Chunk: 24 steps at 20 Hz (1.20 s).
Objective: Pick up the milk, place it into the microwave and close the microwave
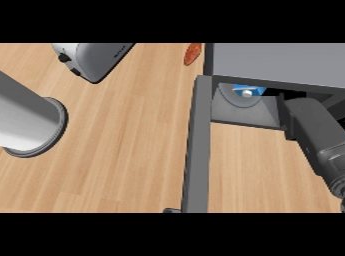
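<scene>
While the door (195, 150) stands open at left, the milk (246, 92) sits inside the microwave (293, 62), where the right arm (319, 137) reaches, its hand hidden, grasp untellable; next comes withdrawing and swinging that door shut.

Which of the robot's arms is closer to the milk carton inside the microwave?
The right. Its forearm reaches into the open microwave, right beside the milk carton; the hand itself is hidden inside. The left forearm is out of view.
</scene>
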Available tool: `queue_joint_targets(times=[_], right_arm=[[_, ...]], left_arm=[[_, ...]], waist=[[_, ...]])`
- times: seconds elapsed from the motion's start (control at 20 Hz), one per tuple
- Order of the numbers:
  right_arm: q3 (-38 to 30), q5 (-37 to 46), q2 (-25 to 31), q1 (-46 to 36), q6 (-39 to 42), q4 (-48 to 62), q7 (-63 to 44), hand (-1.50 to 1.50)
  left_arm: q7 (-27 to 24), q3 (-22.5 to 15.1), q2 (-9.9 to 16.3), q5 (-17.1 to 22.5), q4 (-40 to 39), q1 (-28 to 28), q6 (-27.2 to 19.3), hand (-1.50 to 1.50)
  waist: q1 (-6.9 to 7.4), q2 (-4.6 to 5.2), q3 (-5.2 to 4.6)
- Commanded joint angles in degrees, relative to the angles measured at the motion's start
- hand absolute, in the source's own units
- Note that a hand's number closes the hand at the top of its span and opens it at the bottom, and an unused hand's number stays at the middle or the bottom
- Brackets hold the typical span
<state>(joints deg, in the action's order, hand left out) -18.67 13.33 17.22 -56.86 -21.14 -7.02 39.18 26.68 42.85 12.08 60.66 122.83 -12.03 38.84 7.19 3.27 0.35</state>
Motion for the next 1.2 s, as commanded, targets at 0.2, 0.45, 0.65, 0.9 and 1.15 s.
queue_joint_targets(times=[0.2,0.45,0.65,0.9,1.15], right_arm=[[-0.5,-0.1,4.4,-1.8,-1.6,0.5,-1.4,1.50],[-0.5,-0.3,5.2,-1.6,-1.7,0.9,-0.4,1.50],[-1.3,-1.3,5.3,-1.5,-2.7,1.1,0.1,1.50],[-0.8,-1.1,6.8,-2.6,-1.9,2.1,-0.5,1.50],[-1.0,-1.8,6.3,-2.4,-2.9,2.6,1.2,1.50]], left_arm=[[-0.2,-0.1,1.2,-1.0,-1.6,2.0,0.2,-1.50],[0.0,-0.6,1.9,-1.3,-2.1,3.3,-0.1,-1.50],[-0.1,-0.5,2.5,-1.4,-2.7,3.9,0.1,-1.50],[-0.6,-0.1,1.9,-3.6,-2.5,4.1,0.6,-1.50],[-0.1,-0.5,3.2,-4.4,-3.2,4.4,1.8,-1.50]], waist=[[1.39,1.23,0.08],[1.47,1.57,0.16],[2.30,2.00,0.21],[2.71,1.76,0.11],[3.23,2.15,0.16]])
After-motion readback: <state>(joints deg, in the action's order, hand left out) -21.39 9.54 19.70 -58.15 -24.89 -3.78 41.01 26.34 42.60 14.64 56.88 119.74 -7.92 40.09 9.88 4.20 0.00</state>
